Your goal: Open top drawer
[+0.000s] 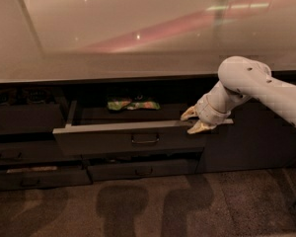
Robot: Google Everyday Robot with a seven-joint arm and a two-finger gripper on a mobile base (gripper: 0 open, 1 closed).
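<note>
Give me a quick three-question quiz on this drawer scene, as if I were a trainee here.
1. True or false: the top drawer is fully closed.
2. Where along the drawer's front is the end effector? A) at its right end B) at its left end C) at its centre
3. Fill in: the greenish packet lies ___ the drawer.

Key: 1 false, it is pulled partway out; 2 A; 3 inside, towards the back.

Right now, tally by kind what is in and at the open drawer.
Top drawer, open: 1
Loop handle: 1
Green packets inside: 2, it seems
Gripper, at the drawer's right end: 1
Total: 5
</note>
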